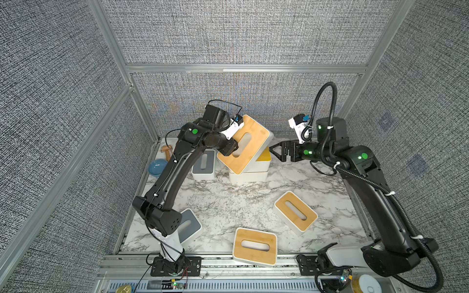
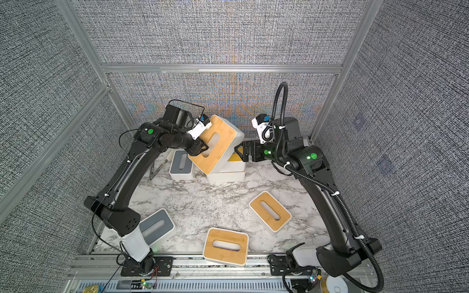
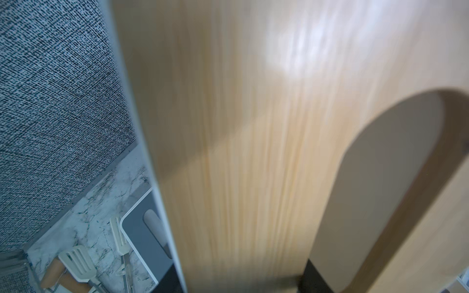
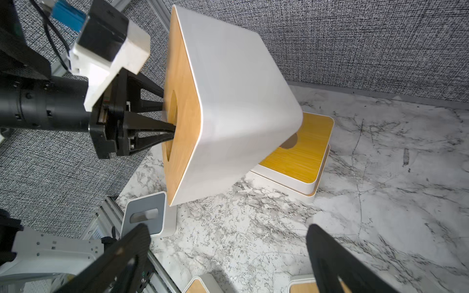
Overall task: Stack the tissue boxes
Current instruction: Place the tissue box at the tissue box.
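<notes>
My left gripper is shut on a bamboo-lidded tissue box, one finger in the oval slot and the other past the lid's edge. The box hangs steeply tilted over a stack of two bamboo-lidded boxes at the back centre, its low corner close to the upper lid. My right gripper stands open and holds nothing, just right of the stack. Loose boxes lie on the table: grey-lidded ones at back left and front left, bamboo-lidded ones at front centre and right.
A blue bowl and a wooden-handled tool lie at the back left corner, with pale spatulas beside the grey-lidded box. Fabric walls on metal rails close in the marble table on three sides.
</notes>
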`<state>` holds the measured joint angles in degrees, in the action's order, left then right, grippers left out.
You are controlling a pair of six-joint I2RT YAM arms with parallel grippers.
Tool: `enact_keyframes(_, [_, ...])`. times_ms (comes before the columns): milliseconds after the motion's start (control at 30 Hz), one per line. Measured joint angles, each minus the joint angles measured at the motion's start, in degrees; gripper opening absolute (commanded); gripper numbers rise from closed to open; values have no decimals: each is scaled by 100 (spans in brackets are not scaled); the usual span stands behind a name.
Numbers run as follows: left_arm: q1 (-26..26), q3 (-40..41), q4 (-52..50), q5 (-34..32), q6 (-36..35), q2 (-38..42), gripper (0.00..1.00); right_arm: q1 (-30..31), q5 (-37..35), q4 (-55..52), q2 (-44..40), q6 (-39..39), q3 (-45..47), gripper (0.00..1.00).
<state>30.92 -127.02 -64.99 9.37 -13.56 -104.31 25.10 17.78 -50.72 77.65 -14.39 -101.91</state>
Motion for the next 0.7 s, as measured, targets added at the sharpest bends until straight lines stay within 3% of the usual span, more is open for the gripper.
enact_keyframes(200, [-17, -695, -59, -50, 417, -608, 38, 0, -142, -162, -2, 39, -42, 99])
enact_keyframes(700, [-44, -754, -63, -22, 824, -990, 40, 4, -247, -214, -136, 11, 249, 99])
